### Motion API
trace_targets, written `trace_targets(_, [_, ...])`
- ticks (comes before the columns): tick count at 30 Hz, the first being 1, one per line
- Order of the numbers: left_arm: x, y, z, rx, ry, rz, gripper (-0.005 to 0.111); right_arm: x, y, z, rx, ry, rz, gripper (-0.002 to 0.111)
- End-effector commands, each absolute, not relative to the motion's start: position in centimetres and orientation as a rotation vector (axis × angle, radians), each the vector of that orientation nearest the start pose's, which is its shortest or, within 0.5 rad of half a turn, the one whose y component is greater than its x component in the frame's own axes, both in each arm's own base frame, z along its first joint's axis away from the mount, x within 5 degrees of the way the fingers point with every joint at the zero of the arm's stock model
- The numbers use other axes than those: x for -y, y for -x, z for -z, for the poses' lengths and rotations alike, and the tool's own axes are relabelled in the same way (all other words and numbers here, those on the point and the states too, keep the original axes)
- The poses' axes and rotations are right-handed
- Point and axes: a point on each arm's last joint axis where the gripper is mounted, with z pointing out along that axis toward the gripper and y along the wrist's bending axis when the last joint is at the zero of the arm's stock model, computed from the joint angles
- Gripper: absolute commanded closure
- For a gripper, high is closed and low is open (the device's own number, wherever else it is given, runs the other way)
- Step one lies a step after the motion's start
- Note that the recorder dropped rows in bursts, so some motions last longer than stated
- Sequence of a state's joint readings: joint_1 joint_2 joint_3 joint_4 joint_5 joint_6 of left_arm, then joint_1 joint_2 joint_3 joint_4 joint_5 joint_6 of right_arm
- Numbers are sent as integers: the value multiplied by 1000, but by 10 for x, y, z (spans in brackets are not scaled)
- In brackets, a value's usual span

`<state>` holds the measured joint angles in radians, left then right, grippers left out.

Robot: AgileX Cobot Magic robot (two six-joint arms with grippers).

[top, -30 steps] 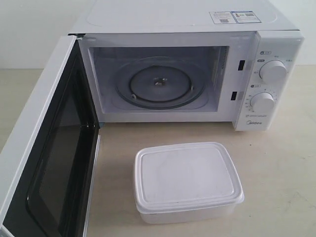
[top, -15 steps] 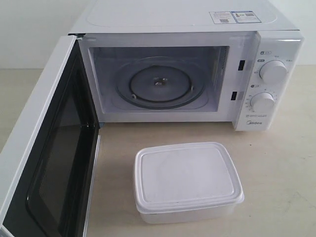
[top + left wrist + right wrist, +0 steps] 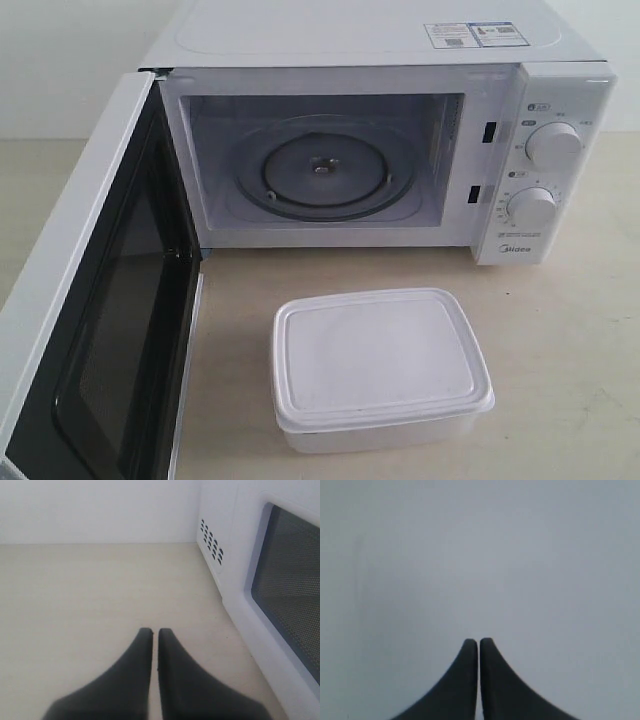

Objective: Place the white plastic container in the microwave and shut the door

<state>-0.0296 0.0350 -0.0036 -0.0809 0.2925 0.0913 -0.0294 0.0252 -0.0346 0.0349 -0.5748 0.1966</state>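
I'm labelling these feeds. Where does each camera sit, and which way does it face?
Exterior: raised in front, looking down at the microwave, its open door and the white plastic container on the table; no robot parts.
Left wrist: low over the table, facing the door's outer side; shut left fingers show.
Right wrist: facing a blank pale surface; shut right fingers show.
Shared: exterior and left wrist both see the door and table.

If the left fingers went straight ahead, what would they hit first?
Probably nothing close: the left fingers point over the table toward the white wall behind, though depth is unclear. The microwave stands beside that line.
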Motion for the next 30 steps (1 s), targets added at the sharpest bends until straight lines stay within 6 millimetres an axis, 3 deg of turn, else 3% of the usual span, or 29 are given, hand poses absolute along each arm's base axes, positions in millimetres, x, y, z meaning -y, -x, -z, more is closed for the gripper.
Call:
trace_targets(1, [4,-56,-185,-1802,-42,41,102,-3,-26,-336,-858,-30,-105,108])
trace_targets(4, [4,-56,-185,-1802,-42,41,102,-4,-37,-383,-893,-11,-113,108])
trace_targets(6, [4,-56,-185,-1802,-42,41,102,-5,-55,-413,-917,-35,-186,108])
trace_targets(9, [4,-56,-185,-1802,-42,41,102,-8,-91,-432,-1027,-3,-199,108])
trace_targets(11, [4,-56,-185,-1802,-42,41,102,-13,-118,-429,-1095,32,-260,108])
trace_targets(14, [4,-56,-185,-1802,-42,41,102,-33,-145,-410,-1183,181,-478,108])
trace_targets(18, [4,-56,-185,-1802,-42,41,102,-63,-167,-363,-1435,525,-757,108])
trace_targets(21, [4,-56,-185,-1802,-42,41,102,-68,-184,-322,-1668,361,-1060,108])
trace_targets(24, [4,-56,-185,-1802,-42,41,102,-68,-190,-278,-1820,233,-1148,108])
trace_targets(30, [4,-56,-185,-1802,-42,41,102,-70,-172,-222,-1964,74,-1296,108])
